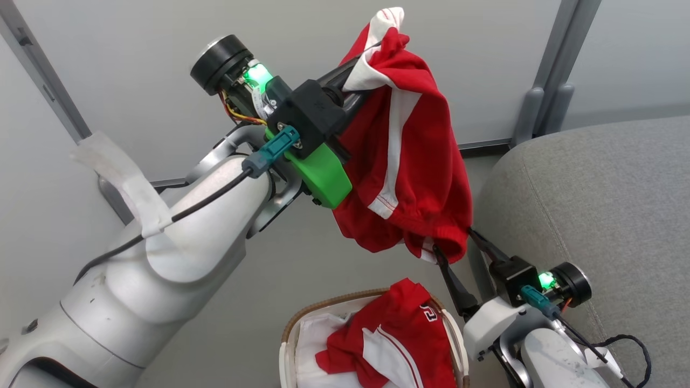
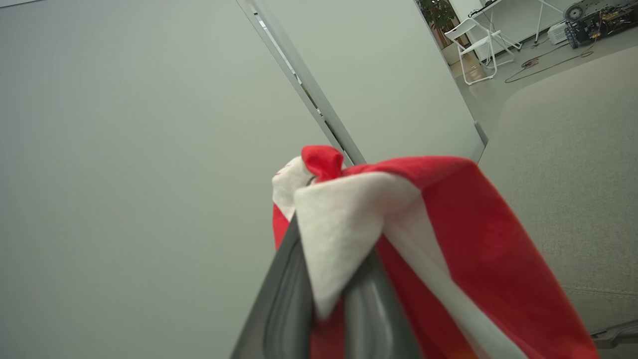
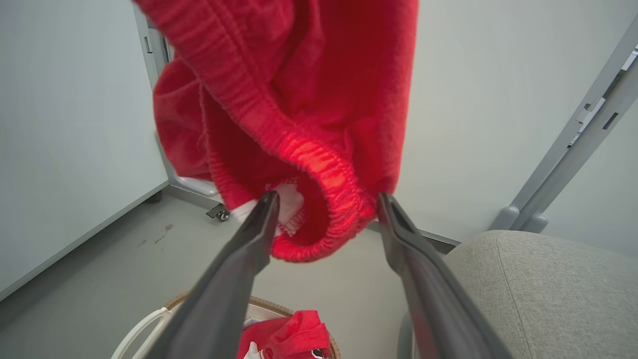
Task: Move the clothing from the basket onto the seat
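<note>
Red shorts (image 1: 407,161) with white stripes hang high in the air, pinched at their white trim by my left gripper (image 1: 358,73), which is shut on them (image 2: 344,234). Their elastic waistband (image 3: 319,164) dangles between the spread fingers of my open right gripper (image 1: 453,245), whose fingertips (image 3: 266,204) flank the hem. Below, the white basket (image 1: 288,345) with its brown rim holds a second red garment (image 1: 399,334) with a small logo on the white liner. The grey seat (image 1: 598,215) lies to the right.
Pale wall panels with grey metal posts (image 1: 550,75) stand behind. Grey floor (image 1: 302,258) surrounds the basket. A white folding chair (image 2: 473,45) and cables show far off in the left wrist view.
</note>
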Robot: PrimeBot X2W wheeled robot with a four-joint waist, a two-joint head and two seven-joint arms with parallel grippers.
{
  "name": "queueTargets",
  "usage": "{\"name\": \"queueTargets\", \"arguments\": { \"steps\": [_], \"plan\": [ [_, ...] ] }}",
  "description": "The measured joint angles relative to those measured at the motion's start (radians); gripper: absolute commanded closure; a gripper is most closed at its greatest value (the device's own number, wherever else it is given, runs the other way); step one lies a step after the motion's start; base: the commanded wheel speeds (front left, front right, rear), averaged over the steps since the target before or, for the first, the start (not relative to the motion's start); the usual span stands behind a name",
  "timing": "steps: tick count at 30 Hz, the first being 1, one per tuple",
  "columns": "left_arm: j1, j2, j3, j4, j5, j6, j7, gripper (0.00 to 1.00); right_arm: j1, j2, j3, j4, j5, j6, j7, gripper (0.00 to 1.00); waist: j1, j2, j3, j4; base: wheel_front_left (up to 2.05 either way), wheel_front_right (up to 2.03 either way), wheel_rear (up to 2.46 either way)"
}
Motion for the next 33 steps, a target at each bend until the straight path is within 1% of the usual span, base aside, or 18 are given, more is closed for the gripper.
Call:
{"name": "queueTargets", "arguments": {
  "steps": [7, 12, 13, 14, 15, 16, 18, 26, 32, 33],
  "plan": [
    [-0.001, -0.009, -0.03, -0.028, -0.007, 0.0, -0.007, 1.0, -0.032, 0.0, -0.051, 0.06, -0.022, 0.0, 0.0, 0.0, 0.0, 0.0, 0.002, 0.016, 0.0, 0.0, 0.0],
    [-0.001, -0.017, -0.039, -0.058, -0.033, 0.0, -0.013, 1.0, -0.081, 0.0, -0.032, 0.113, -0.009, 0.0, 0.0, 0.0, 0.0, 0.0, 0.005, 0.028, 0.0, 0.0, 0.0],
    [-0.001, -0.017, -0.04, -0.061, -0.036, 0.0, -0.014, 1.0, -0.089, -0.001, -0.026, 0.121, -0.007, 0.0, 0.0, 0.04, 0.0, 0.0, 0.005, 0.03, 0.0, 0.0, 0.0],
    [-0.001, -0.016, -0.041, -0.064, -0.04, 0.0, -0.016, 1.0, -0.098, 0.0, -0.017, 0.132, -0.002, 0.0, 0.0, 0.43, 0.0, 0.0, 0.007, 0.032, 0.0, 0.0, 0.0],
    [-0.001, -0.016, -0.041, -0.065, -0.041, 0.0, -0.016, 1.0, -0.106, 0.0, -0.009, 0.141, 0.002, 0.0, 0.0, 0.55, 0.0, 0.0, 0.008, 0.033, 0.0, 0.0, 0.0],
    [0.0, -0.014, -0.04, -0.064, -0.043, 0.0, -0.016, 1.0, -0.112, 0.001, -0.007, 0.147, 0.006, 0.0, 0.0, 0.77, 0.0, 0.0, 0.009, 0.034, 0.0, 0.0, 0.0],
    [0.003, -0.008, -0.038, -0.062, -0.05, 0.002, -0.018, 1.0, -0.123, 0.0, -0.006, 0.152, 0.006, 0.0, 0.0, 1.0, 0.0, 0.0, 0.01, 0.034, 0.0, 0.0, 0.0],
    [0.06, 0.014, -0.013, -0.017, -0.096, 0.025, -0.036, 1.0, -0.126, 0.0, -0.021, 0.128, 0.014, 0.0, 0.0, 1.0, 0.0, 0.0, 0.014, 0.024, 0.0, 0.0, 0.0],
    [0.132, 0.023, 0.016, 0.035, -0.133, 0.053, -0.066, 1.0, -0.123, 0.0, -0.046, 0.092, 0.011, 0.0, 0.0, 1.0, 0.0, 0.0, 0.013, 0.008, 0.0, 0.0, 0.0],
    [0.151, 0.021, 0.023, 0.042, -0.143, 0.059, -0.074, 0.84, -0.123, 0.0, -0.054, 0.084, 0.007, 0.0, 0.0, 1.0, 0.0, 0.0, 0.012, 0.005, 0.0, 0.0, 0.0]
  ]
}}
